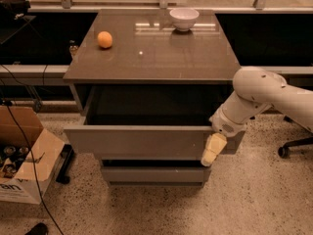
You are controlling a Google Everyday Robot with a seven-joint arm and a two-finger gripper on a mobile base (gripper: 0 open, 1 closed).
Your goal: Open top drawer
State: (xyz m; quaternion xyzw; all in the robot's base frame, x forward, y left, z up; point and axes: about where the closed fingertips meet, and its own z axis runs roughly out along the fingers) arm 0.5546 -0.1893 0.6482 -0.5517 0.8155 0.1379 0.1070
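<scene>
Hanging by the open top drawer's (pixel 142 142) right end is the claw (pixel 209 155).

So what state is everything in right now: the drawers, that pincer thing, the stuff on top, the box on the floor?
top drawer: pulled out, open.
lower drawer: shut.
pincer: at the right end of the top drawer's front panel, pointing down.
orange: resting on the cabinet top, left side.
bowl: upright, at the back of the cabinet top.
cardboard box: on the floor, flaps open.
</scene>
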